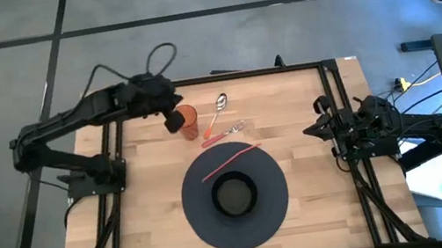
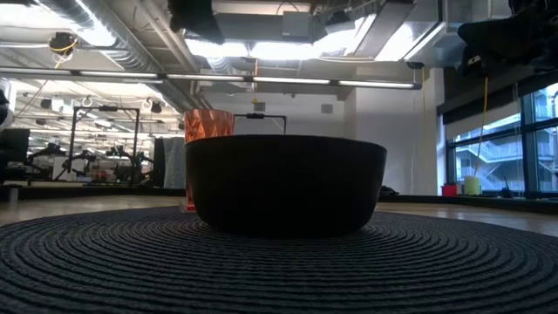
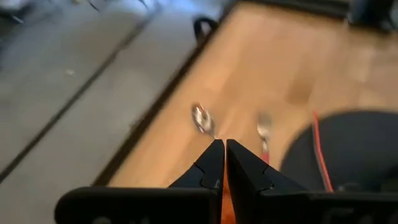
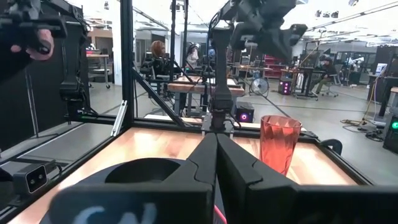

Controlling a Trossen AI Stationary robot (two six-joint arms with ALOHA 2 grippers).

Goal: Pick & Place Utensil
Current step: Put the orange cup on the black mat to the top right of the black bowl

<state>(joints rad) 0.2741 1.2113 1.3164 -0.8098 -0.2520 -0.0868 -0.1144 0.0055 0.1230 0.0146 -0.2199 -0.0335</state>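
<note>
A silver spoon [image 1: 219,102] with a red handle and a fork [image 1: 237,127] with a red handle lie on the wooden table near its far edge. An orange cup [image 1: 191,122] stands to their left. A thin red stick [image 1: 231,160] lies across the far part of the round dark mat [image 1: 201,225], and a black bowl [image 1: 234,195] rests on the mat. My left gripper [image 1: 175,122] hangs shut above the cup's left side, tilted down toward the spoon [image 3: 201,118] and fork [image 3: 264,127], with nothing in it. My right gripper [image 1: 308,132] waits shut at the table's right edge.
Black frame rails [image 1: 334,106] run along the table's sides. The bowl [image 2: 286,185] fills the middle of the low view, with the cup [image 2: 207,126] behind it. Bare wood [image 1: 305,93] lies to the right of the utensils. People stand in the room beyond the table.
</note>
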